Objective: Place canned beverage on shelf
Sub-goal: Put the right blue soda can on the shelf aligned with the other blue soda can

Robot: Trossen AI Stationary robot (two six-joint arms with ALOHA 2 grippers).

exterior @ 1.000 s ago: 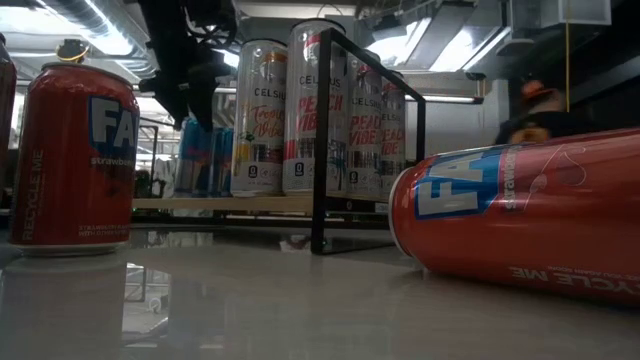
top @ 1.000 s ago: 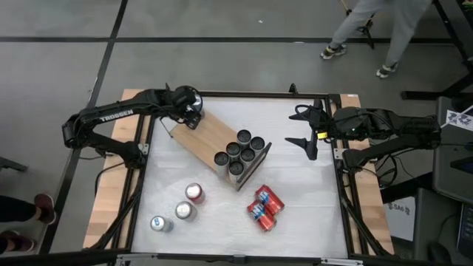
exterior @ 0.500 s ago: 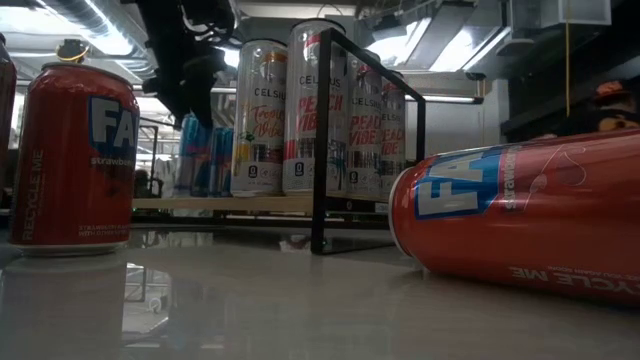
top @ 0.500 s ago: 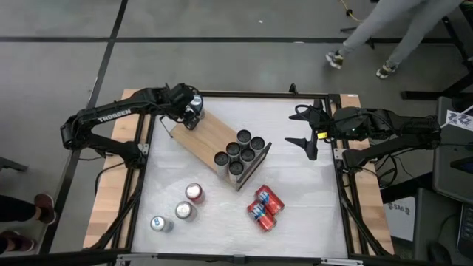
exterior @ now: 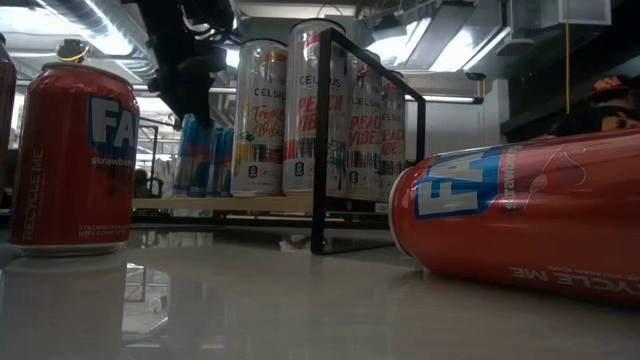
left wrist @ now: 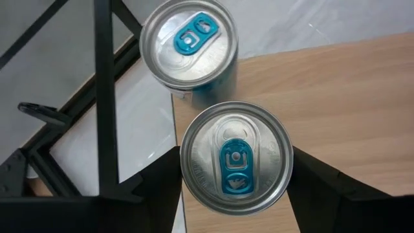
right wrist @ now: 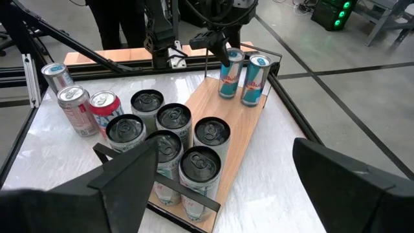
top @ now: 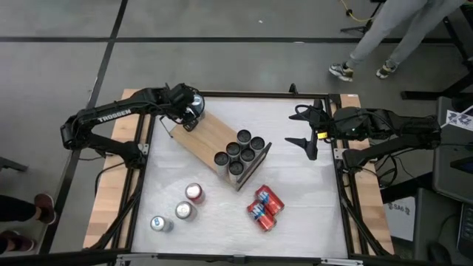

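At shelf's far-left end: we saw the left gripper [top: 188, 112] pinching a slim blue can [left wrist: 235, 157] from both sides.
Left wrist only: we looked straight down on the held can's lid with its blue tab; dark fingers [left wrist: 162, 188] hugged its sides. A second blue can [left wrist: 189, 44] stood just beside it at the board's edge.
Right wrist only: we saw both blue cans [right wrist: 242, 76] upright on the shelf [right wrist: 213, 107], the left gripper over the one nearer the end; six dark-topped cans [right wrist: 169, 139] clustered at the other end.
High view: we saw the shelf [top: 211, 138] lying diagonally on the white table [top: 310, 214]; three upright cans [top: 179, 210] and two red cans [top: 264, 207] on their sides sat off the shelf.
Low view: we saw a red can [exterior: 72, 160] upright and another [exterior: 520, 225] lying; tall cans [exterior: 320, 105] stood behind the wire frame.
Right gripper [top: 304, 128]: fingers spread, empty, near the table's right edge, well apart from the shelf.
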